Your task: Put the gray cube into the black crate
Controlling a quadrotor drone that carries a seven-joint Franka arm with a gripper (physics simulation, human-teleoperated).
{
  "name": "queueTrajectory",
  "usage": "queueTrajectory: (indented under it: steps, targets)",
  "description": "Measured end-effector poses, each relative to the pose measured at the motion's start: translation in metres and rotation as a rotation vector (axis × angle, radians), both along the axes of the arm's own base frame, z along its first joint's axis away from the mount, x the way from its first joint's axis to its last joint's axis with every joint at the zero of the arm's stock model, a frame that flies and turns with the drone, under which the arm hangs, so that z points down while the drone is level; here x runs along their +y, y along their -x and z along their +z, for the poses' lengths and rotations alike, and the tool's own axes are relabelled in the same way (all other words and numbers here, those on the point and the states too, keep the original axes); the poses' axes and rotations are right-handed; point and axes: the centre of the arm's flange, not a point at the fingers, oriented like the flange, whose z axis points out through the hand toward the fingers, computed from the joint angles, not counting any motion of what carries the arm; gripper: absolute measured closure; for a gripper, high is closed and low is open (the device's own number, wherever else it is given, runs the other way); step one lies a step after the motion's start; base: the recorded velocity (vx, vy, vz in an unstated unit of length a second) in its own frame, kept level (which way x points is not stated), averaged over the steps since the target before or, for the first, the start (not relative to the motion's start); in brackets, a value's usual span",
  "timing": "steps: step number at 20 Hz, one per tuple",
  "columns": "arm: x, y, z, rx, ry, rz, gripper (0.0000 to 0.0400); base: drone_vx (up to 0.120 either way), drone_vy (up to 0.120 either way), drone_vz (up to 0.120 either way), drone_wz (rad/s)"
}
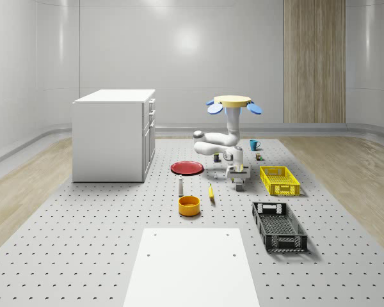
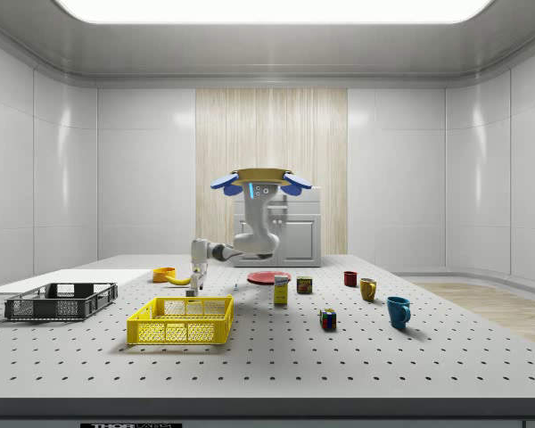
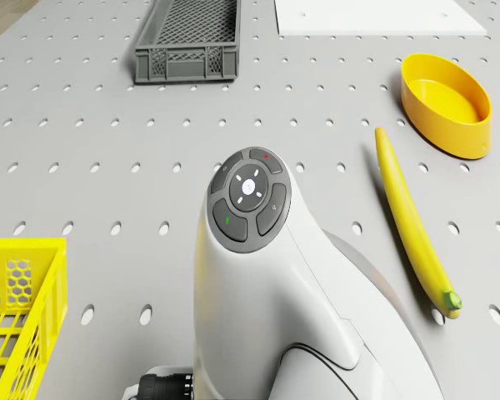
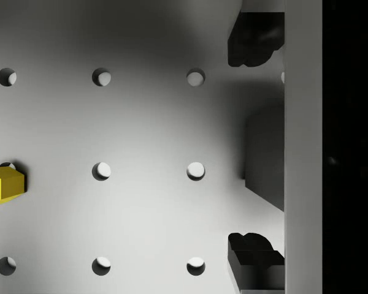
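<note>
I hover over the table; my gripper (image 1: 240, 183) hangs low beside the yellow crate (image 1: 280, 180), fingers spread around what appears to be the gray cube (image 4: 265, 156). The black crate (image 1: 279, 226) lies well apart, nearer the whole-scene camera.

Crates: two — black (image 1: 279, 226), yellow (image 1: 279, 180).
Mugs: three — blue (image 2: 398, 311), yellow (image 2: 368, 289), red (image 2: 349, 278).
Bowl: one (image 1: 189, 205).
Plate: one, red (image 1: 187, 168).
Banana: one (image 3: 412, 222).
Cabinet: one (image 1: 113, 135).
White sheet: one (image 1: 191, 267).
Small boxes/cans: two (image 2: 281, 291), (image 2: 304, 284).
Colour cube: one (image 2: 327, 319).
Bottle: one (image 1: 180, 186).
</note>
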Motion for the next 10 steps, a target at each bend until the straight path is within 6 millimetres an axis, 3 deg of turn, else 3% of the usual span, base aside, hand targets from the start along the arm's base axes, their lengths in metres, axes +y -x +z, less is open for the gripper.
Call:
queueTrajectory:
  steps: [3, 6, 10]
  targets:
    - [0.0000, 0.0000, 0.0000, 0.000, 0.000, 0.000, 0.0000, 0.120, 0.000, 0.000, 0.000]
    - [0.0000, 0.0000, 0.0000, 0.000, 0.000, 0.000, 0.0000, 0.013, -0.053, 0.000, 0.000]
    - [0.0000, 0.0000, 0.0000, 0.000, 0.000, 0.000, 0.0000, 0.100, 0.000, 0.000, 0.000]
